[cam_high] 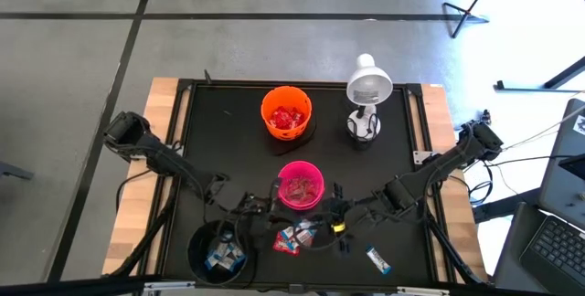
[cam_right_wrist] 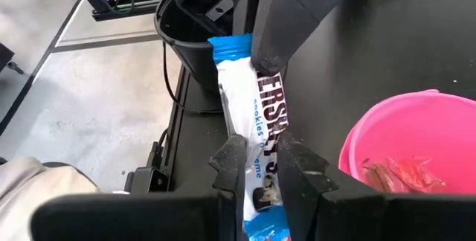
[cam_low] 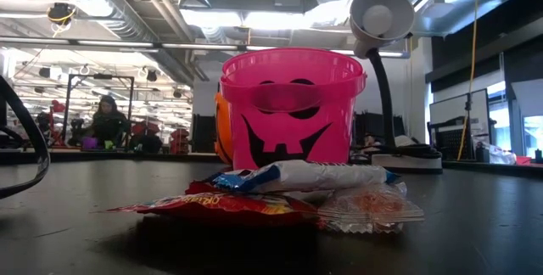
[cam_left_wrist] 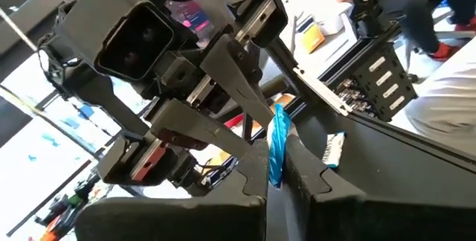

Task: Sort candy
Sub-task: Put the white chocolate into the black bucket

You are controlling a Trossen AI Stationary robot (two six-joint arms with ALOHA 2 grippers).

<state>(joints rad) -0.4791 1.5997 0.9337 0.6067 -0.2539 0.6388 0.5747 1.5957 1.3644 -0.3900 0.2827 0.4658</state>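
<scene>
A blue-and-white wrapped candy bar (cam_right_wrist: 249,107) hangs in the air between my two grippers, just near of the pink bowl (cam_high: 300,185). My left gripper (cam_left_wrist: 277,178) comes in from the table's left and is shut on one end of the bar. My right gripper (cam_right_wrist: 262,159) comes in from the right and is shut on the other end. A small pile of candy (cam_high: 297,235) lies on the table below them, also seen in the low view (cam_low: 280,194). One more blue-and-white candy (cam_high: 377,259) lies near the front edge. My left gripper pinches the bar's blue crimped end (cam_left_wrist: 279,133) between its two fingers, coming level from the table's left. The bar is lifted clear of the table and sticks out ahead of the fingers. My right gripper pinches the bar's opposite end (cam_right_wrist: 260,174) between its two fingers, slanting down from the table's right. The bar lies along the fingers and reaches forward to its blue far end (cam_right_wrist: 230,46), clear of the table.
An orange bowl (cam_high: 286,111) with red candy stands at the back, next to a white desk lamp (cam_high: 367,86). A black bowl (cam_high: 218,252) with blue-and-white candy sits at the front left. People show in the room beyond the table.
</scene>
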